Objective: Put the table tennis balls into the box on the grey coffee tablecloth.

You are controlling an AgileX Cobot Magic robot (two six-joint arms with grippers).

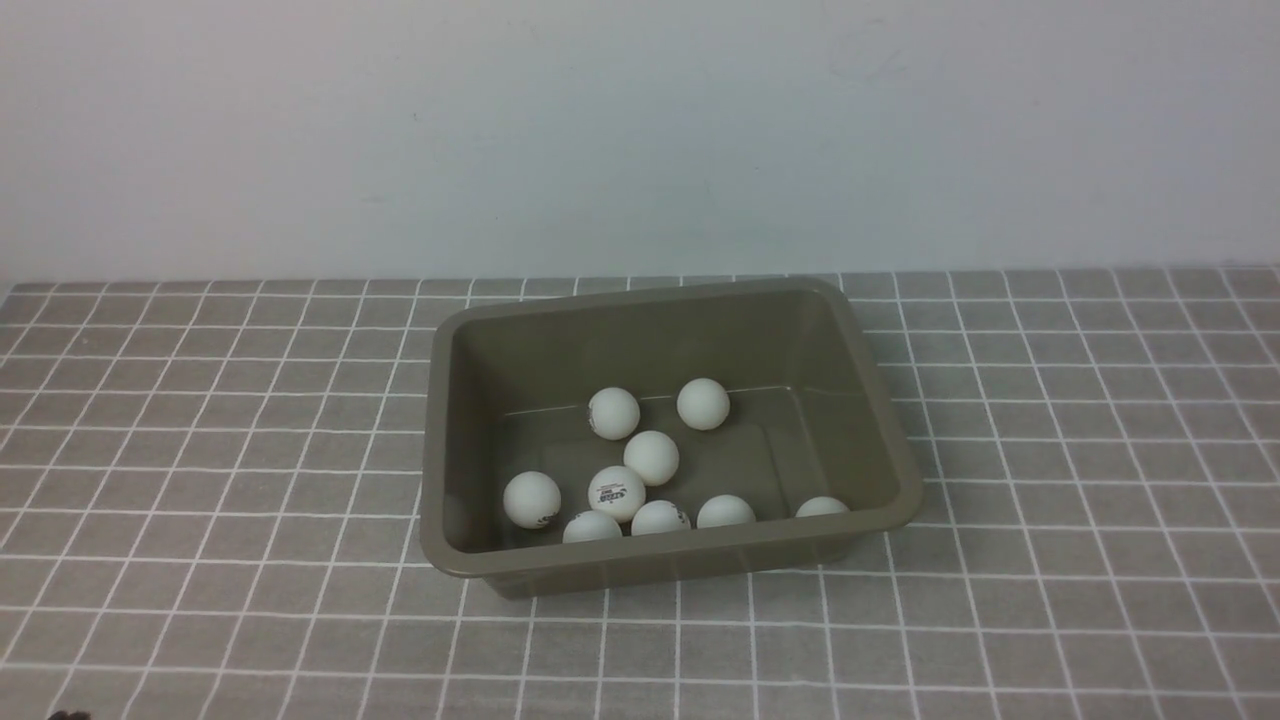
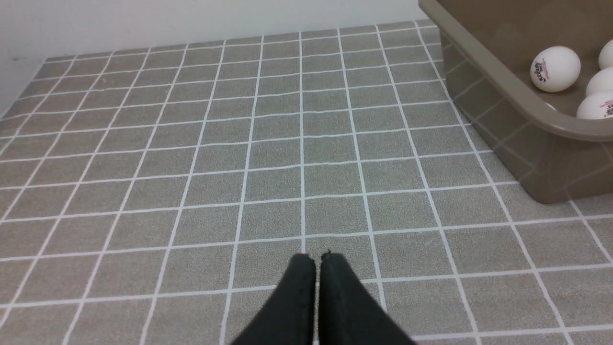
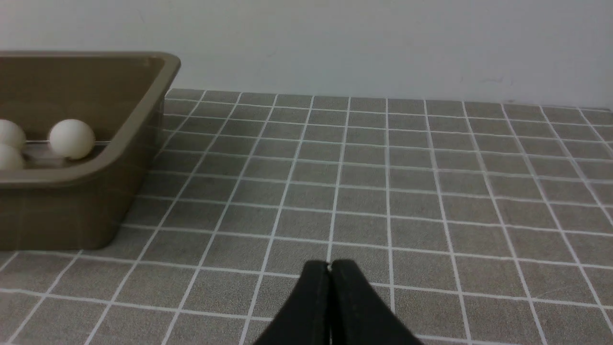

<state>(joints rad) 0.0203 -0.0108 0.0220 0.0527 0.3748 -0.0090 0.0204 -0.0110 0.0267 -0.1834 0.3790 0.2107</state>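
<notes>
The olive-brown box (image 1: pixel 450 420) stands in the middle of the grey coffee tablecloth (image 1: pixel 200 450). Several white table tennis balls (image 1: pixel 651 457) lie on its floor, most toward the near wall; one (image 1: pixel 616 492) shows a printed logo. Neither arm appears in the front view. My left gripper (image 2: pixel 317 258) is shut and empty, low over bare cloth, with the box (image 2: pixel 503 81) and some balls (image 2: pixel 554 68) off to one side. My right gripper (image 3: pixel 330 264) is shut and empty too, over bare cloth, the box (image 3: pixel 143 115) and a ball (image 3: pixel 72 138) beside it.
A plain pale wall (image 1: pixel 640 130) rises behind the table's far edge. Gridded cloth stretches on both sides of the box and in front of it.
</notes>
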